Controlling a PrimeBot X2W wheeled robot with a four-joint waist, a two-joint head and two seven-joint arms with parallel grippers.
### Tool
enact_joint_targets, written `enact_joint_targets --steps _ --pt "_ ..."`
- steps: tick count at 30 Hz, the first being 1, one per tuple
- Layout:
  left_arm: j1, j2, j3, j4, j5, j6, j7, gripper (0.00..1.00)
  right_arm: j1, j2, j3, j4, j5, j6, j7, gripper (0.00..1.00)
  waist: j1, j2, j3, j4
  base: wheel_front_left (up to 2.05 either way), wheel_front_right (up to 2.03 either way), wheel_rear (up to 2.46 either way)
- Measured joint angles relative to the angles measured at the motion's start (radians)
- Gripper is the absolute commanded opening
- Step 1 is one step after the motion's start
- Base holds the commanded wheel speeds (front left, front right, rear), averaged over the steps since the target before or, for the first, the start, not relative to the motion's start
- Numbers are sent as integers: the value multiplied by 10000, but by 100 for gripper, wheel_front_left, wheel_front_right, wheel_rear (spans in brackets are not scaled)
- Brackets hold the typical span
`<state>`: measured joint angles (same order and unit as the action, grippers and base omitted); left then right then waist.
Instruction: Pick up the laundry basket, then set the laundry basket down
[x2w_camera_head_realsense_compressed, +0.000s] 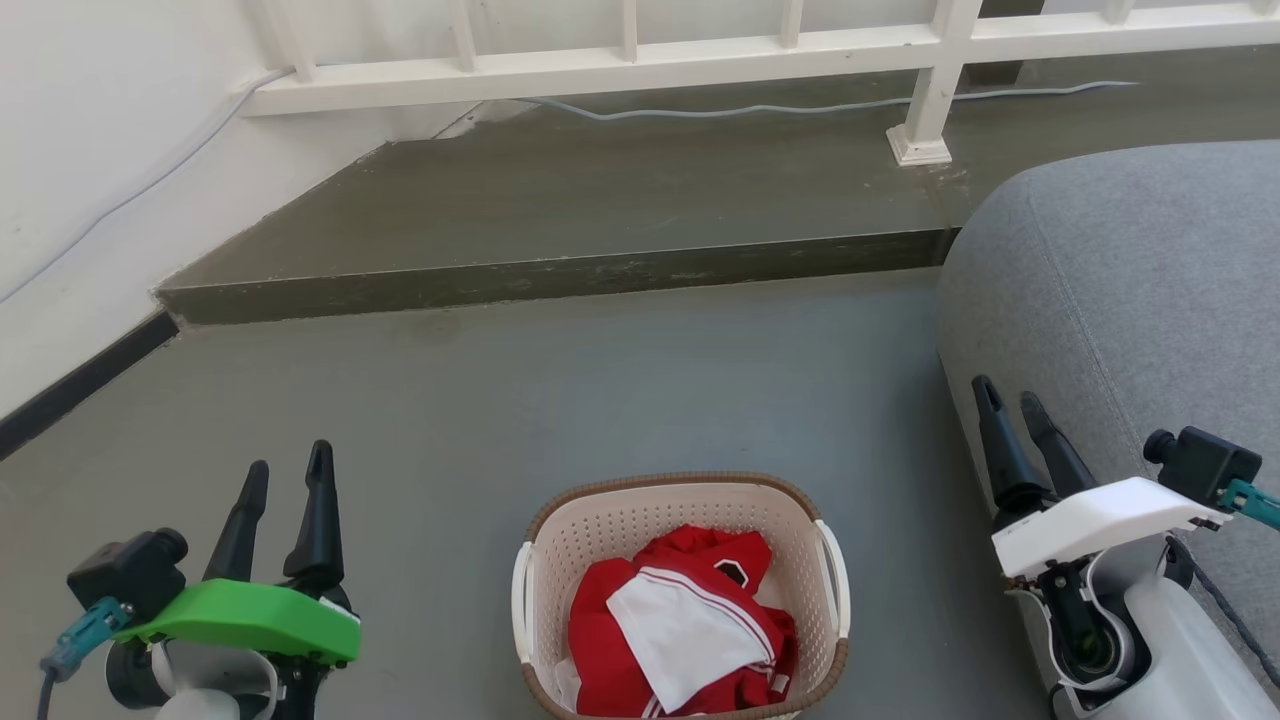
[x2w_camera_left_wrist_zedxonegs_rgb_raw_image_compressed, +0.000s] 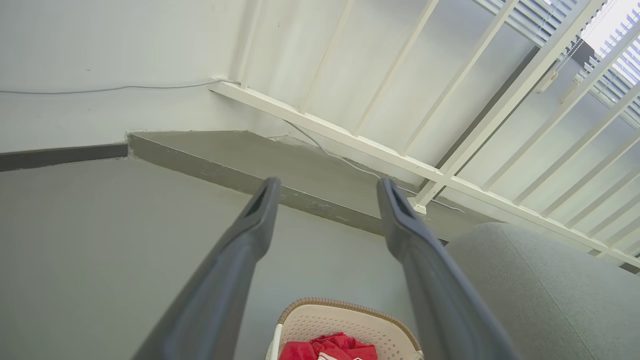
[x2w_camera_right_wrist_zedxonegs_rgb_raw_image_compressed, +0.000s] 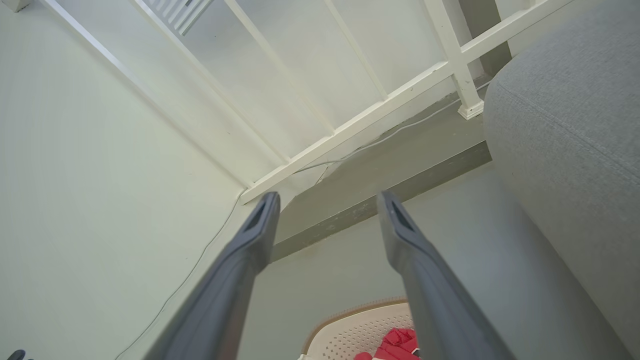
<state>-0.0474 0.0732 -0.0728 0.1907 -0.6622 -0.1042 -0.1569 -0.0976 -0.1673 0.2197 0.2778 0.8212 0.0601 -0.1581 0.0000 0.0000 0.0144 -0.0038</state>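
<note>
The laundry basket (x2w_camera_head_realsense_compressed: 600, 525), cream perforated plastic with a brown woven-look rim and white side handles, stands on the grey floor at the bottom centre of the head view, holding red and white clothes (x2w_camera_head_realsense_compressed: 685, 625). My left gripper (x2w_camera_head_realsense_compressed: 288, 466) is open, off the basket's left side and apart from it. My right gripper (x2w_camera_head_realsense_compressed: 1008, 397) is open to the basket's right, beside the grey sofa. The basket's far rim (x2w_camera_left_wrist_zedxonegs_rgb_raw_image_compressed: 345, 305) peeks in at the bottom of the left wrist view, between my open left gripper's (x2w_camera_left_wrist_zedxonegs_rgb_raw_image_compressed: 327, 190) fingers. Its rim (x2w_camera_right_wrist_zedxonegs_rgb_raw_image_compressed: 350, 312) also shows low in the right wrist view, below my open right gripper (x2w_camera_right_wrist_zedxonegs_rgb_raw_image_compressed: 327, 202).
A grey sofa (x2w_camera_head_realsense_compressed: 1140, 300) fills the right side, close to my right arm. A raised concrete step (x2w_camera_head_realsense_compressed: 560, 275) runs across behind the basket, with a white railing (x2w_camera_head_realsense_compressed: 640, 60) and a cable (x2w_camera_head_realsense_compressed: 760, 108) on it. A white wall (x2w_camera_head_realsense_compressed: 70, 150) stands at the left.
</note>
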Motion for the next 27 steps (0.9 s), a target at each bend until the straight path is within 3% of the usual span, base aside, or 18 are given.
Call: enact_joint_targets --steps 27 --pt "-177 -194 -222 -345 3693 0 -940 100 -411 -65 621 102 -3390 -182 -920 100 0 0 13 -55 0 0 0"
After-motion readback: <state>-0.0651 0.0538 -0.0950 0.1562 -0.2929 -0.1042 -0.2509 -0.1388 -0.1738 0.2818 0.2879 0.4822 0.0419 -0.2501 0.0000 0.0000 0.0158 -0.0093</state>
